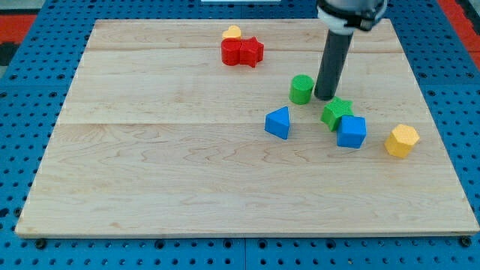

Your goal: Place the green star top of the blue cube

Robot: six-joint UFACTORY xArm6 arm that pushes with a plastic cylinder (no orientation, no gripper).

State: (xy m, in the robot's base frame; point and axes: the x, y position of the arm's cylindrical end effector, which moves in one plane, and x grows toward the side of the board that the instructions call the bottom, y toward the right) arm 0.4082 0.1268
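On the wooden surface (150,165), toward the view's top, a yellow block (232,32) sits touching two red blocks (241,52), and lower down a blue triangular block (278,122) lies apart from a green cylinder (301,88). My tip (325,97) rests between that cylinder and the green star (337,112), just above the star; there is no pincer, only the bare rod holding nothing. The star touches the blue cube (351,132) at the cube's upper left, and a yellow hexagonal block (401,140) lies at the view's right.
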